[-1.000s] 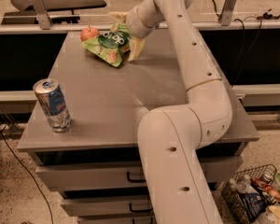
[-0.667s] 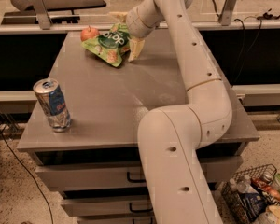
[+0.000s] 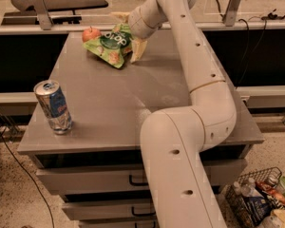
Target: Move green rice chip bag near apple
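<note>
Camera view: I'm seeing the gripper (image 3: 128, 32) hanging over the far end of the table (image 3: 133, 94), approx 12 o'clock on the top. The claw is standing wide open, w/ its two pale fingers (image 3: 137, 50) spread well apart. One is pointing down at the tabletop, the other is reaching out toward the far edge. They're straddling the right end of the green rice chip bag (image 3: 108, 45). The lower finger is touching the bag's right edge, but nothing is being pinched or lifted.

The bag is lying flat on the table, dark green circle w/ white letters facing up. The apple (image 3: 90, 33) is sitting at approx 10 o'clock from the bag, right against its upper left corner. I can't tell whether they're actually touching or just beside each other.

A blue-and-silver can (image 3: 53, 106) is standing upright at approx 8 o'clock on the top, well apart from both. The arm (image 3: 204, 80) is looping up from the near edge, and a wire basket (image 3: 256, 198) w/ bottles is sitting on the floor at 5 o'clock.
</note>
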